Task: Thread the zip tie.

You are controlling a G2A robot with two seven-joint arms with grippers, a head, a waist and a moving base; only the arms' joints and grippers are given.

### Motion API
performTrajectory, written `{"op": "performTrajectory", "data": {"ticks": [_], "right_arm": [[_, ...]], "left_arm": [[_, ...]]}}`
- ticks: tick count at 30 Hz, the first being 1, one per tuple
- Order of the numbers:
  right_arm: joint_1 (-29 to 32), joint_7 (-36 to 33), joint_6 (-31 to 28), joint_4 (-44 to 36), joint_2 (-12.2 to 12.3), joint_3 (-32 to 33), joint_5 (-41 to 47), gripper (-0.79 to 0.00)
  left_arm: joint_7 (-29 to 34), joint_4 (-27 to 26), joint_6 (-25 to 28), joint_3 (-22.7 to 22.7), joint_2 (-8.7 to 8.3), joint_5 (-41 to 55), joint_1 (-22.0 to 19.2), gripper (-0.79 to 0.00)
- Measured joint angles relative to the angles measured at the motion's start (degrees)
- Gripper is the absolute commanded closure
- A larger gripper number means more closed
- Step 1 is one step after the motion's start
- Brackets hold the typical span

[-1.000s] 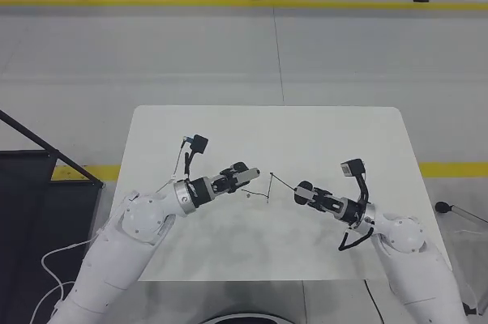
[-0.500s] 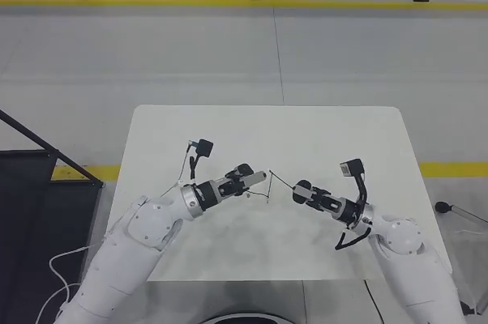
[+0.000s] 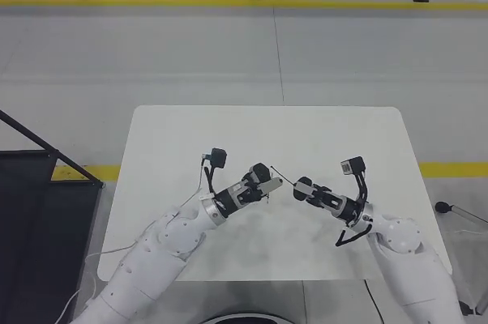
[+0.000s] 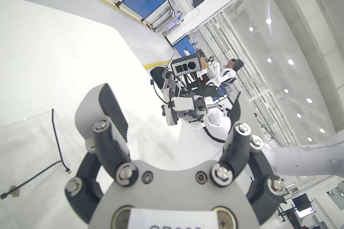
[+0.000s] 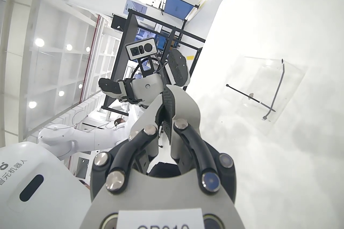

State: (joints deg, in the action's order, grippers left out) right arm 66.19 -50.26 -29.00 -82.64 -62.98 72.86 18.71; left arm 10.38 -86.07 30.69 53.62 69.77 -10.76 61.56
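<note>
Left wrist view shows a zip tie [image 4: 57,133] on the table [image 4: 40,53]. It looks light and bendy; best pinch near its tip. Left gripper [image 4: 172,104] spread wide, empty; right gripper [image 5: 169,98] pinched together.

White table [image 3: 349,138], rounded corners; clear plastic sheet [image 5: 258,74] flat on it w/ black zip tie [image 5: 279,85] atop

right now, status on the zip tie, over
Left gripper open, right gripper shut on the tie. Zip tie is held up in the air, unthreaded. Way to it looks open.
</note>
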Motion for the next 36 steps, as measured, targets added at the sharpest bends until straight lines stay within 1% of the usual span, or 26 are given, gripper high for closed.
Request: {"op": "performTrajectory", "data": {"ticks": [6,15,17,20,25,26,27,28,30,32,34,35,36], "right_arm": [[-0.2,-1.4,0.0,-0.5,0.2,-0.2,-2.0,0.0],[-0.2,-1.3,0.0,-0.5,0.2,-0.2,-2.0,0.0],[0.0,-1.0,0.1,-0.7,0.1,-0.2,-1.9,0.0],[0.9,1.7,0.0,-1.8,0.0,-0.2,-1.4,0.0],[2.0,5.8,-1.8,-2.4,-0.3,-0.4,-1.0,0.0],[2.1,6.7,-2.3,-2.5,-0.4,-0.6,-1.4,0.0],[2.2,7.3,-2.5,-2.5,-0.4,-0.8,-1.6,0.0],[2.2,7.8,-2.7,-2.5,-0.5,-1.0,-1.9,0.0],[2.2,8.4,-2.7,-2.6,-0.6,-1.3,-2.3,0.0],[2.2,8.6,-2.7,-2.5,-0.6,-1.4,-2.4,0.0],[2.1,8.7,-2.7,-2.3,-0.7,-1.4,-2.3,0.0],[2.0,8.7,-2.7,-2.2,-0.7,-1.4,-2.3,0.0],[2.0,8.6,-2.6,-2.1,-0.7,-1.5,-2.2,0.0]], "left_arm": [[-0.5,0.5,0.1,-0.3,0.13,-0.5,-0.1,-0.785],[-0.8,0.3,-0.1,-0.2,0.14,-0.8,0.1,-0.785],[-2.5,-0.2,-0.4,-0.1,0.28,-2.8,0.5,-0.785],[-6.6,-0.2,-0.1,-0.6,0.75,-6.8,0.9,-0.785],[-11.9,2.1,3.0,-2.2,1.72,-11.2,0.3,-0.785],[-13.5,2.9,3.4,-2.6,2.0,-12.6,0.1,-0.77],[-14.7,3.4,3.7,-2.9,2.22,-13.6,0.0,-0.73],[-16.0,3.9,4.0,-3.2,2.45,-14.3,-0.1,-0.662],[-18.7,5.1,4.9,-3.8,2.99,-15.2,-0.4,-0.57],[-21.1,6.3,5.5,-4.2,3.5,-15.8,-0.7,-0.499],[-22.9,7.2,6.1,-4.5,3.91,-16.2,-1.0,-0.406],[-24.0,7.7,6.5,-4.6,4.13,-16.6,-1.1,-0.385],[-24.7,8.0,6.7,-4.7,4.29,-16.9,-1.2,-0.382]]}}
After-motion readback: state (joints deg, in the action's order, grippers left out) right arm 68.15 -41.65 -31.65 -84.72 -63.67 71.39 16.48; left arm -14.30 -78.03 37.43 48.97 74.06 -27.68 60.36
